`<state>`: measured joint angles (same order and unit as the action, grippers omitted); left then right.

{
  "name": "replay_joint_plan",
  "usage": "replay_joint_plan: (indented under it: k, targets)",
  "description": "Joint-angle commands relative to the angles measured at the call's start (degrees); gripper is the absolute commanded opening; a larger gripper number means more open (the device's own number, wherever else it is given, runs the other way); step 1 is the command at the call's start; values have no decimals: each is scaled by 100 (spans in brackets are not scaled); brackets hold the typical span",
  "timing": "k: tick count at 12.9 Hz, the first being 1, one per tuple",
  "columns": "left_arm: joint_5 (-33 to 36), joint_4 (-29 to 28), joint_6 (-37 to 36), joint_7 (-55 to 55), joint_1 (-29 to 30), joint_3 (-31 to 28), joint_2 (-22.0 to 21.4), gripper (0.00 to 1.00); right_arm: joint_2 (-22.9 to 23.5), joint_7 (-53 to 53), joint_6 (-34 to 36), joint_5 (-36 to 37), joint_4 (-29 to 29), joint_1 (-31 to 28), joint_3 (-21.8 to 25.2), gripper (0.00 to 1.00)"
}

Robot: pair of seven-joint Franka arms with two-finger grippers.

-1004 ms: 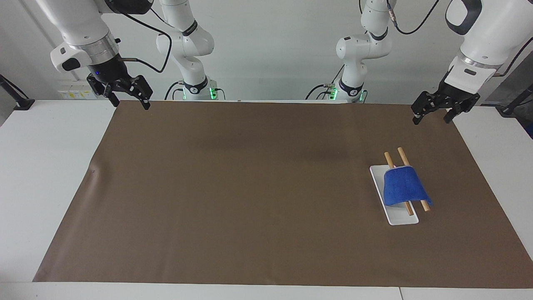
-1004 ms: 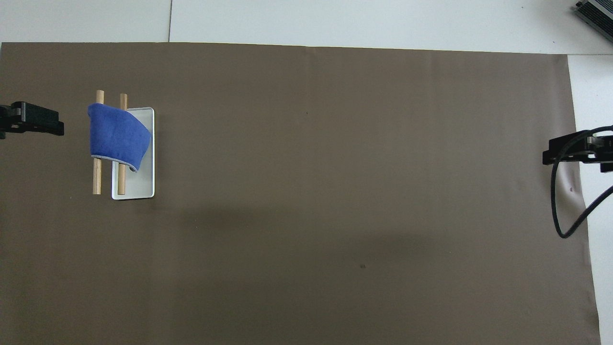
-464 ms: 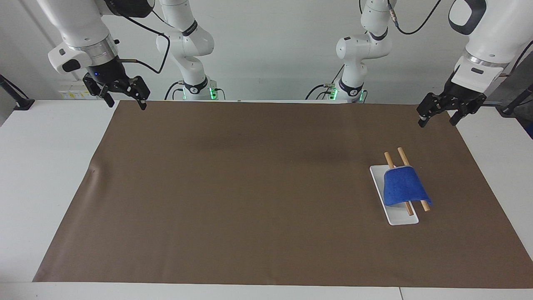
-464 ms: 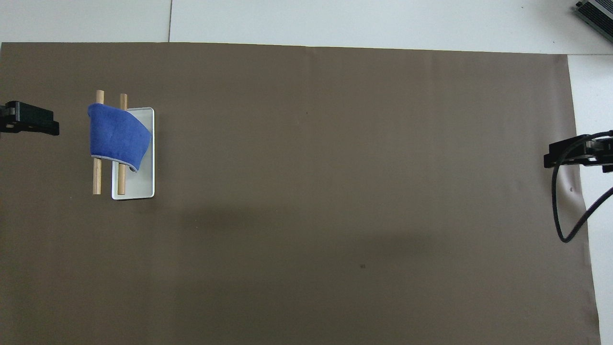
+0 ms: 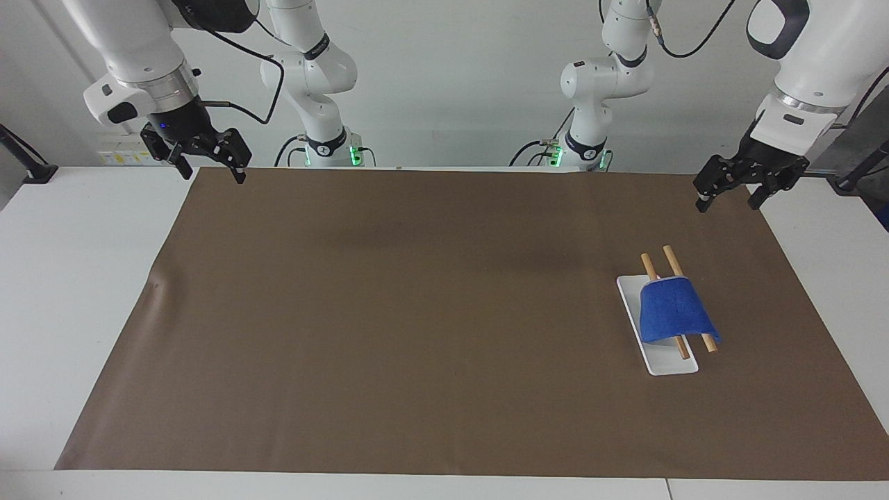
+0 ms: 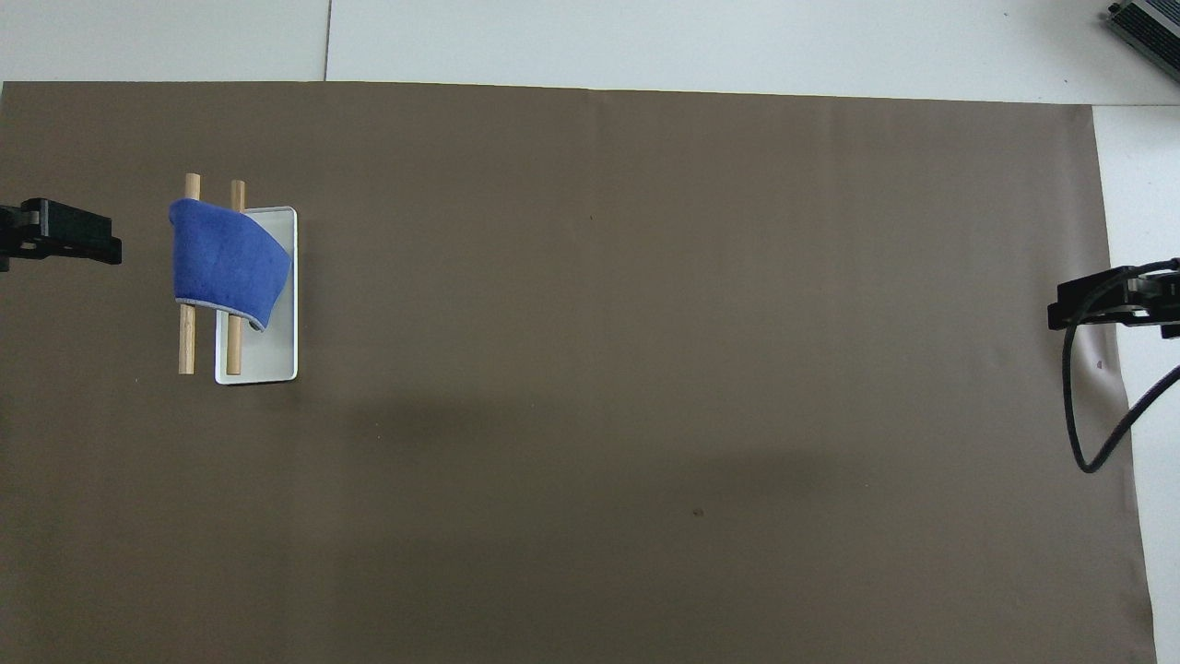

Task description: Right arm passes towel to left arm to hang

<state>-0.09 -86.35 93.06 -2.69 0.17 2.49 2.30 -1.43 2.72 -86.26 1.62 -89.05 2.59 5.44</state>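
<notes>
The blue towel [image 5: 674,318] hangs draped over two wooden rods [image 5: 670,258] of a small rack with a white base [image 5: 672,365], toward the left arm's end of the table. It also shows in the overhead view [image 6: 226,261]. My left gripper [image 5: 727,203] is open and empty, raised over the mat's corner at its own end, apart from the towel. My right gripper [image 5: 212,173], with its cable loop, is open and empty, raised over the mat's corner at the right arm's end. In the overhead view the left gripper [image 6: 64,244] and right gripper [image 6: 1097,309] sit at the edges.
A brown mat [image 5: 417,312] covers most of the white table [image 5: 76,292]. The rack's rods [image 6: 187,346] and white base [image 6: 267,369] are the only things standing on it. A dark device corner [image 6: 1148,23] lies off the mat.
Both grippers have stayed nearly still over their own ends of the table. The towel and rack have not moved.
</notes>
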Motion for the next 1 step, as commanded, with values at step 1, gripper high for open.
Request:
replay_joint_plan:
  k: [1]
  targets:
    - [-35, -119, -7, 58, -123, -153, -107, 100, -174, -158, -14, 128, -209, -92, -78, 100]
